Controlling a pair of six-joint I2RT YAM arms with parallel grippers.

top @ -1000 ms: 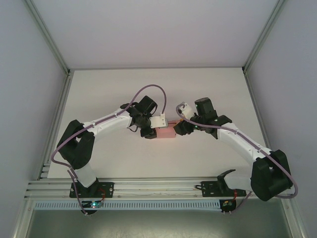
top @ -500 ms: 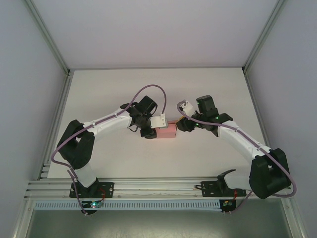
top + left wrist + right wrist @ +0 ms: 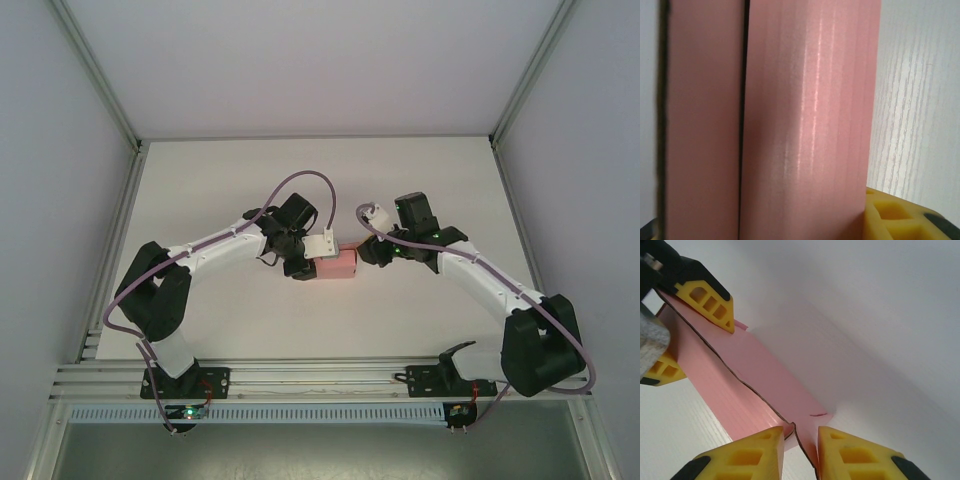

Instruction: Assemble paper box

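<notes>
Gripping the paper box [image 3: 338,265] mid-frame with my left gripper [image 3: 318,256] so the right gripper [image 3: 800,440], narrow round its end (biting? can't tell), can fold it.

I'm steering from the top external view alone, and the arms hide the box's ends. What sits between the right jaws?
Observer: The right gripper straddles a thin end flap of the paper box; whether it pinches, I cannot tell.
Operator: And the left end?
Observer: The left gripper has one yellow finger on each face of the box.
Operator: Any open seam?
Observer: A dark gap runs along the box in the left wrist view.
</notes>
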